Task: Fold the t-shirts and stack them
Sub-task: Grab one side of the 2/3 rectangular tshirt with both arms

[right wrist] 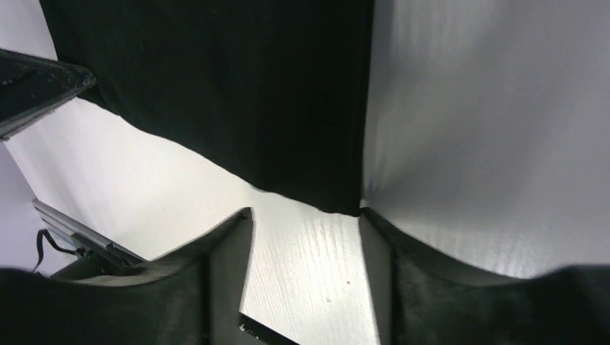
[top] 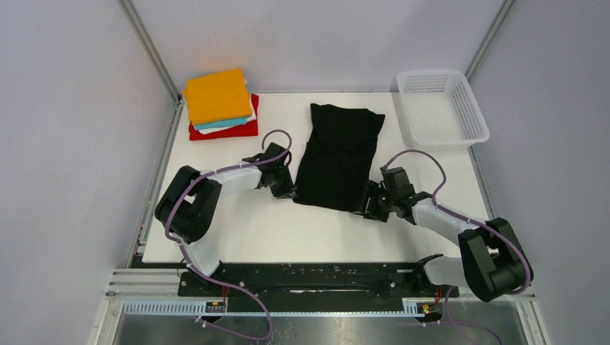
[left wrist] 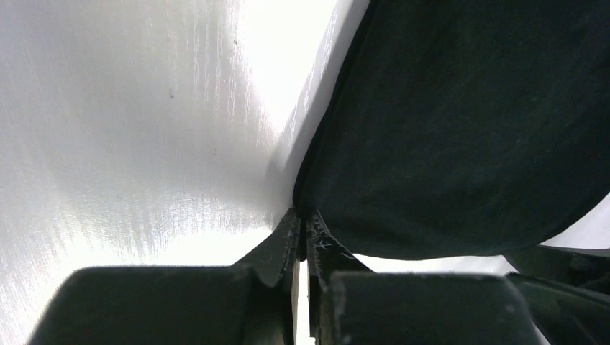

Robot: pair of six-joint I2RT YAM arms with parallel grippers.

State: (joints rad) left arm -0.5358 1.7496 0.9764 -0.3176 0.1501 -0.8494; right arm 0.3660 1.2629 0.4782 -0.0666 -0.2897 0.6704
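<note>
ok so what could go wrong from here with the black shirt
1. The right gripper is open, and the near corner of the black shirt lies against one finger, not centred in the gap. Closing may catch only an edge, or miss.
2. The left gripper looks shut on just the tip of the other near corner. That thin pinch could slip on lifting.
3. Lifting with only one corner held would probably skew the fold.

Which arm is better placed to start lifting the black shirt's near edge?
Left. The left end effector is closed at the black shirt's near left corner, seemingly pinching it. The right end effector is open, with its corner ungripped.
</note>
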